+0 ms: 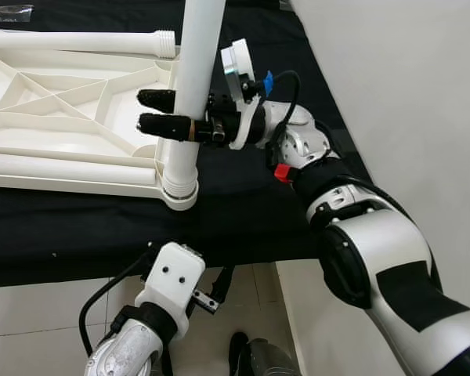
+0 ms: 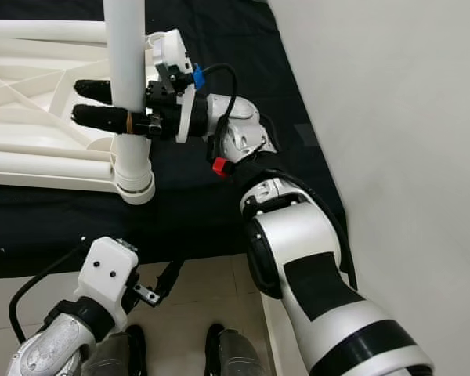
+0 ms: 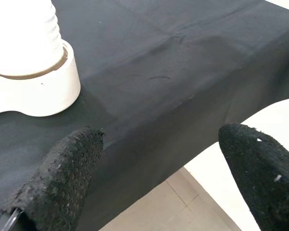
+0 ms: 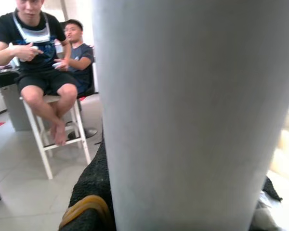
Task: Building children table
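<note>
White plastic tabletop (image 1: 55, 102) lies upside down on a black cloth (image 1: 243, 204), ribbed underside up, at about 10 o'clock in the left eye view. One leg (image 1: 189, 86) stands upright in the corner socket (image 1: 178, 190) at the tabletop's near right corner, close to the cloth's front edge. Right gripper (image 1: 171, 111) reaches in from 3 o'clock and is clamped on that leg partway up, one black finger on each side of the tube, tips poking past it over the tabletop. Second leg (image 1: 78, 41) lies flat along the tabletop's far edge, threaded end pointing right. Left gripper (image 3: 159, 178) hangs low at 6 o'clock, below the cloth's front edge, fingers spread apart with nothing between them; its wrist view looks down at the socket and cloth. Right wrist view: two people (image 4: 48, 62) seated beyond the leg.
</note>
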